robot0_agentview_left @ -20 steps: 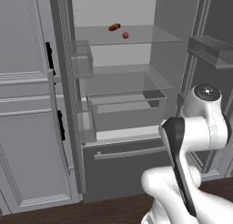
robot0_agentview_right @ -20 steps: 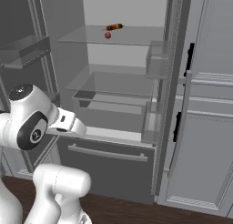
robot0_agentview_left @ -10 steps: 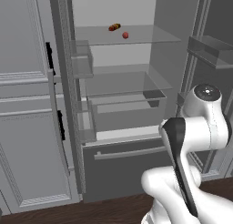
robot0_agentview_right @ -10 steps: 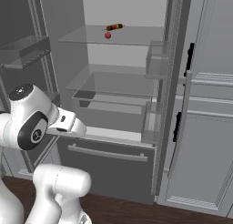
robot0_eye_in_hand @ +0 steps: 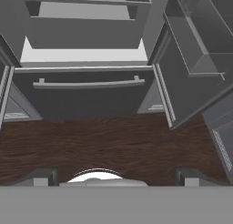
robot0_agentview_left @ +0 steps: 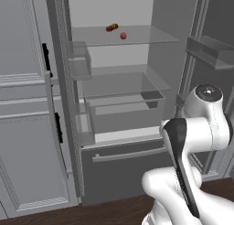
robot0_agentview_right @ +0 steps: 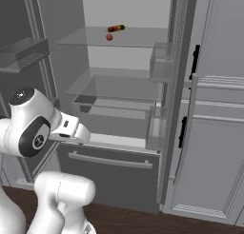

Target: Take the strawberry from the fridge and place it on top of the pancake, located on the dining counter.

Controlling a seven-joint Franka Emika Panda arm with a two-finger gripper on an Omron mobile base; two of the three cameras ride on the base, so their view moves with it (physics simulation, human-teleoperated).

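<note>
Left base view: the scene has shifted slightly left over the last second; the fridge (robot0_agentview_left: 119, 105) stands open, and the strawberry (robot0_agentview_left: 123, 35) rests on the top glass shelf (robot0_agentview_left: 137, 36), just beside an elongated dark red-and-orange item (robot0_agentview_left: 112, 27). The unchanged arm pose suggests the reach has not yet begun. The white arm (robot0_agentview_left: 201, 128) stays folded low at the lower right, its elbow well below the fruit.

Right base view: the scene has likewise shifted slightly left. The strawberry (robot0_agentview_right: 109, 37) lies near the shelf's front edge; the arm's forward link points toward the lower drawer (robot0_agentview_right: 109, 159), far beneath the target shelf.

Hand view: the camera looks down at the drawer handle (robot0_eye_in_hand: 86, 84) and the dark wood floor (robot0_eye_in_hand: 104, 145). The gripper (robot0_eye_in_hand: 116, 176) has its two tips spread wide apart, holding nothing.
</note>
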